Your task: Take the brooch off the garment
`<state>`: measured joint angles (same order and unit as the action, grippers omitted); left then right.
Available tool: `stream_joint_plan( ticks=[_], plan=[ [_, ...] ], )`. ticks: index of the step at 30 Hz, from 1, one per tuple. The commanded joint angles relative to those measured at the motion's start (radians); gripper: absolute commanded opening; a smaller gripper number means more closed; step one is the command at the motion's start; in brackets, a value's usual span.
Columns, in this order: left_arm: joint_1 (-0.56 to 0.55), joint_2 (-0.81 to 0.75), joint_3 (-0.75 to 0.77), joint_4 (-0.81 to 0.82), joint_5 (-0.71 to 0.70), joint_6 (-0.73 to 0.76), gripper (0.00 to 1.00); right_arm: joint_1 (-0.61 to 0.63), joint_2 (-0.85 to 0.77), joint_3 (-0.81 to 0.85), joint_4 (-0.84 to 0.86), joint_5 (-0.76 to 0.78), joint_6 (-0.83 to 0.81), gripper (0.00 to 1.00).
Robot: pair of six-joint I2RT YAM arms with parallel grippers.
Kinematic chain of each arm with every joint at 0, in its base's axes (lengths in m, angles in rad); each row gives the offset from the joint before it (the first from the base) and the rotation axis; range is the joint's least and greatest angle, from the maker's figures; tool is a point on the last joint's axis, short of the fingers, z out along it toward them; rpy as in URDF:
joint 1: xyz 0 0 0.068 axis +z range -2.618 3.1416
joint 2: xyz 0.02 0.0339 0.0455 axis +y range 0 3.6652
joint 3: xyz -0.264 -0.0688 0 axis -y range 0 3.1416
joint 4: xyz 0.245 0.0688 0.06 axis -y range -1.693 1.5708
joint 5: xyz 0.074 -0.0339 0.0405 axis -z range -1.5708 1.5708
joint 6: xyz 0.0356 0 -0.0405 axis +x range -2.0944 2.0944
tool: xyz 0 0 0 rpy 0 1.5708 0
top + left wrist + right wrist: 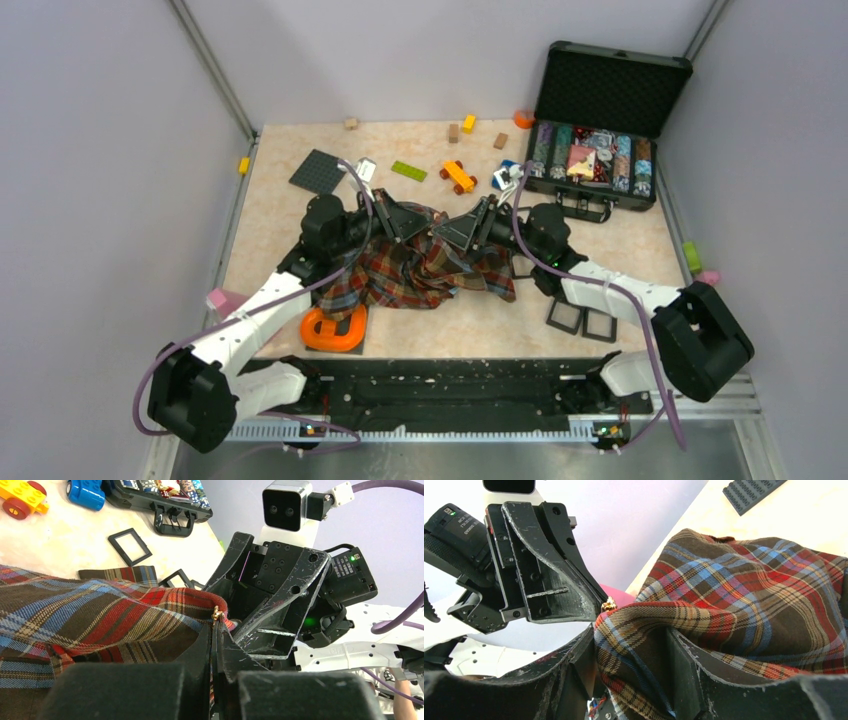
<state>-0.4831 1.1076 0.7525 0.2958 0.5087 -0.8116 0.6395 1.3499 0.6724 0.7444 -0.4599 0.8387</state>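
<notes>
The plaid garment [420, 272] lies bunched at the table's middle, with one fold lifted between the two grippers. The brooch [216, 613], a tiny gold pin, sits on the ridge of that fold; it also shows in the right wrist view [609, 604]. My left gripper [216, 626] is shut, its tips pinching right at the brooch; in the top view it [405, 222] is over the cloth's upper left. My right gripper [634, 652] is part open around a thick fold of the garment [744, 595] just below the brooch, and faces the left one [462, 232]. The brooch is too small to see from above.
An open black case of poker chips [600, 150] stands at the back right. An orange-yellow wheeled toy brick [458, 176], a green brick [408, 170] and a black baseplate [318, 171] lie behind the cloth. An orange ring [335, 328] lies front left, black square frames [580, 320] front right.
</notes>
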Motion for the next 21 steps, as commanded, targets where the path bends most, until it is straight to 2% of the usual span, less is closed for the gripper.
stream_joint_plan(
  ticks=[1, 11, 17, 21],
  plan=[
    [-0.002, -0.031, -0.007, 0.082, 0.037, -0.020, 0.00, 0.012, -0.005, 0.026, 0.100, -0.003, 0.038, 0.53],
    [-0.002, -0.044, -0.011, 0.084, 0.036, -0.021, 0.00, -0.001, -0.006, 0.014, 0.158, -0.006, 0.098, 0.57],
    [-0.002, -0.037, -0.019, 0.118, 0.046, -0.045, 0.00, 0.008, 0.015, 0.035, 0.129, -0.006, 0.077, 0.55],
    [0.000, -0.039, -0.018, 0.115, 0.046, -0.044, 0.00, 0.015, 0.009, 0.034, 0.092, 0.003, 0.039, 0.49]
  ],
)
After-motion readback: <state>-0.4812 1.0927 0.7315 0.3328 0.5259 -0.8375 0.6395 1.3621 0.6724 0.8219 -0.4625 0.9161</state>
